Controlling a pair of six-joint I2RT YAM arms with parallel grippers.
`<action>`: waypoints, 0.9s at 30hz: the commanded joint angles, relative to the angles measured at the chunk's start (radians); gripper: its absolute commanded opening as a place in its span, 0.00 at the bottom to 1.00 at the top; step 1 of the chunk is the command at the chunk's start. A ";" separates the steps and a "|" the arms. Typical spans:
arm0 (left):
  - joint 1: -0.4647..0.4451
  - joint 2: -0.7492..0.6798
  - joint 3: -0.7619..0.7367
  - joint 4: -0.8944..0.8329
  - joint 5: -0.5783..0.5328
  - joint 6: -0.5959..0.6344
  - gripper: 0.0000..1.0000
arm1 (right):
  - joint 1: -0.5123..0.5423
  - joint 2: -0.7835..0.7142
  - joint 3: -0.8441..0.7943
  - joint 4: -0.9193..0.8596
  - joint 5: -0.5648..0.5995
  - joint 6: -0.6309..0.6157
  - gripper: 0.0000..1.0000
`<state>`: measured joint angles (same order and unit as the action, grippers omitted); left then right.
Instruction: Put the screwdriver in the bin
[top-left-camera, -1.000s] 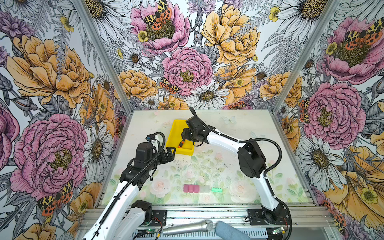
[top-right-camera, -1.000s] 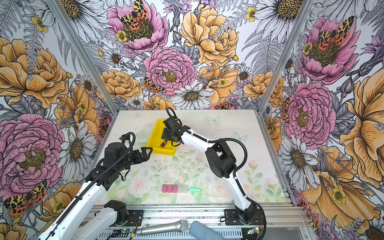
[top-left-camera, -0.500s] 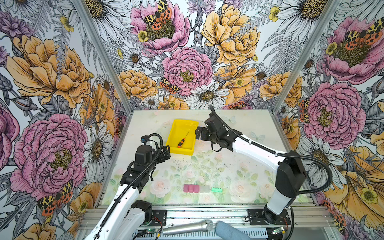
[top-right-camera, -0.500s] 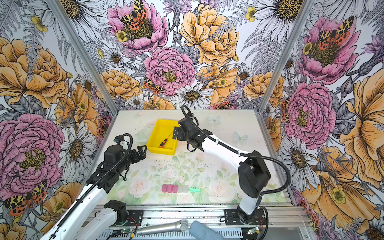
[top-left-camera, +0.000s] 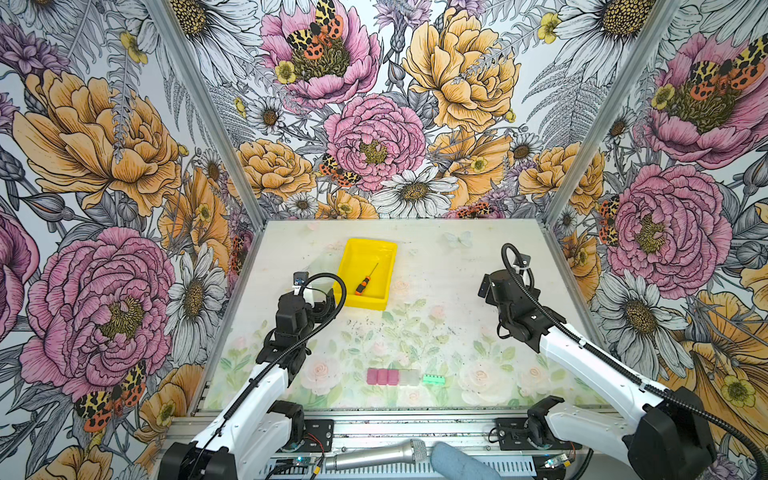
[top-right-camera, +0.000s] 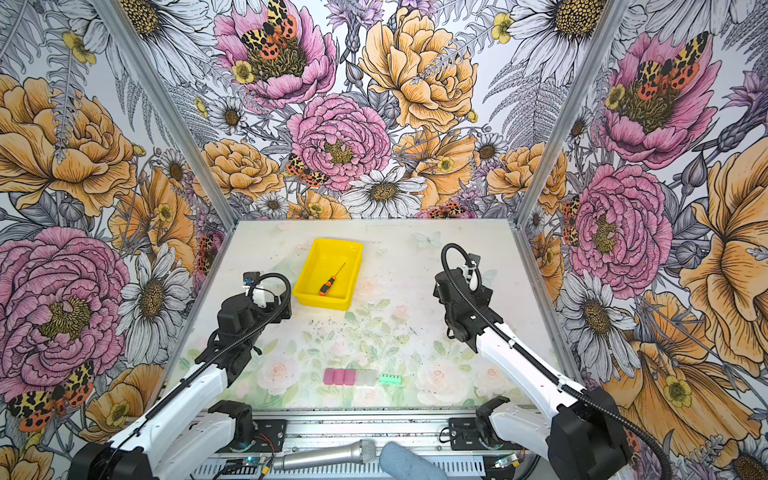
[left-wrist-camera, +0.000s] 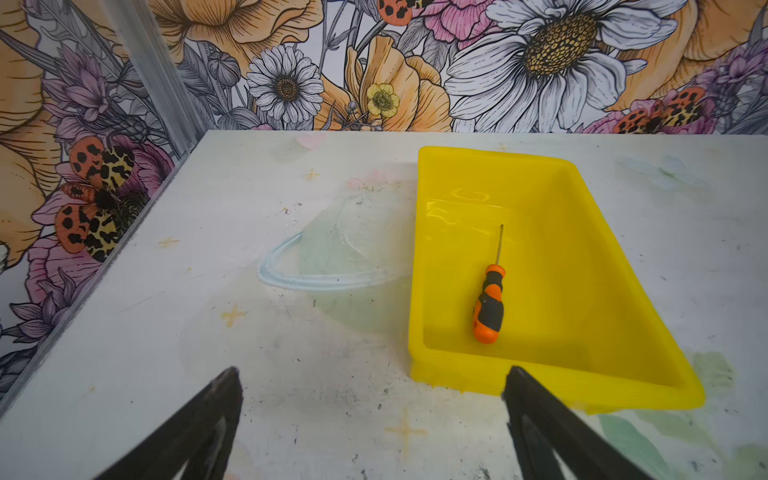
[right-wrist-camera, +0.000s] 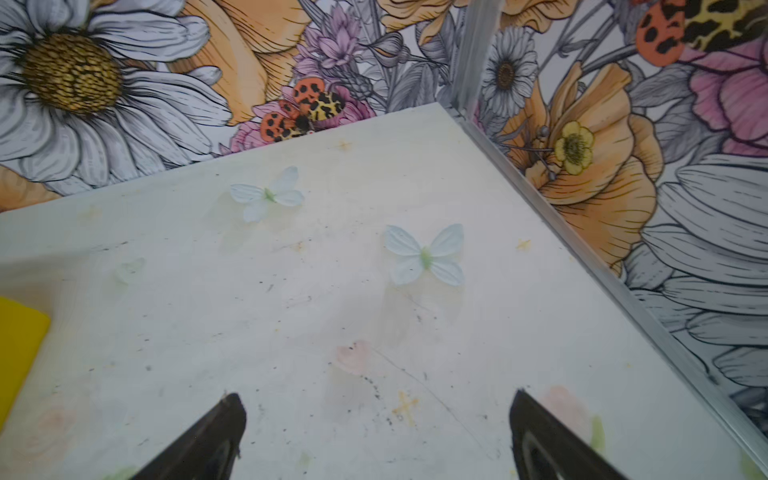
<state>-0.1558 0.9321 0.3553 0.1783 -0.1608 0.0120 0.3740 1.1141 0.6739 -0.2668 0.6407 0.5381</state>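
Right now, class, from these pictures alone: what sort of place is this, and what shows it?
Most likely a robot test booth: a left arm and a right arm mounted on a metal rail, flower-printed walls boxing in the table, and a microphone in front.

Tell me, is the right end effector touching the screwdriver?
Apart. Both top views show the screwdriver lying in the bin, well clear of the right arm; the right wrist view shows the end effector open and empty over bare table.
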 joint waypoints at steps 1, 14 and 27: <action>0.044 0.082 -0.016 0.258 -0.041 0.097 0.99 | -0.079 -0.050 -0.135 0.272 -0.028 -0.165 0.99; 0.116 0.441 0.022 0.605 0.026 0.043 0.99 | -0.265 0.177 -0.190 0.691 -0.256 -0.413 0.99; 0.177 0.608 0.008 0.773 0.096 -0.013 0.99 | -0.343 0.385 -0.170 0.909 -0.397 -0.465 0.99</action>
<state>0.0093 1.5425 0.3714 0.8749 -0.1108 0.0250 0.0517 1.4647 0.4938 0.5335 0.2924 0.0872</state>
